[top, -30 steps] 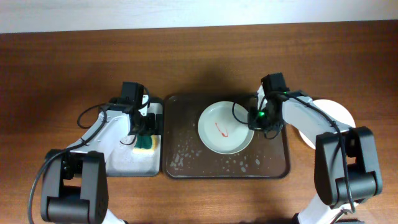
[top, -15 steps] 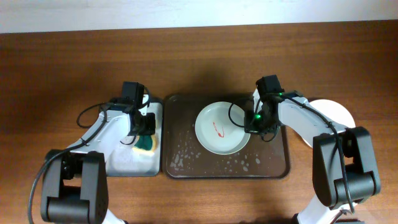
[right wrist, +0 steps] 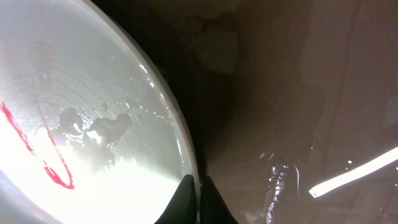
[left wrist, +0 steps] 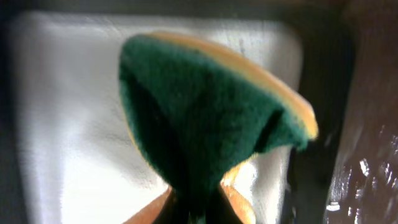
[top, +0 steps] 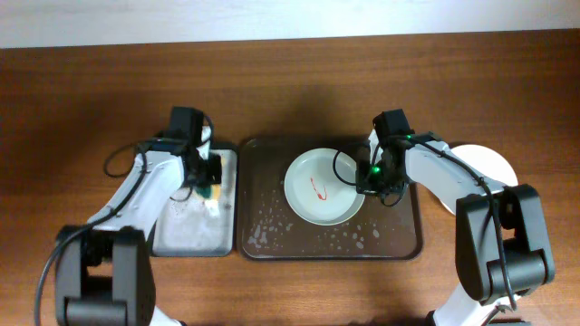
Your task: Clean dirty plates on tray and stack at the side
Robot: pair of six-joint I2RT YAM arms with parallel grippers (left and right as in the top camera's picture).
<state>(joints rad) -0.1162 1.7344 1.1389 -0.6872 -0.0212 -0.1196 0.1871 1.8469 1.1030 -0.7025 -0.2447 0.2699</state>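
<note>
Surface [top: 290, 91]: brown wood grain.
Middle: dark brown tray [top: 272, 186], wet.
Left, just beside it: grey tray [top: 186, 234], white lining.
Right: white plate [top: 494, 165], partly hidden.

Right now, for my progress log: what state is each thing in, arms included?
Dark brown rectangular tray: wet with droplets.
Pale mint round plate: red smear unwiped, wet, on that tray.
Green-and-yellow sponge: squeezed, over grey tray.
White plate at side: on table, partly hidden.
Left gripper: shut on sponge.
Right gripper: shut on mint plate's rim.
</note>
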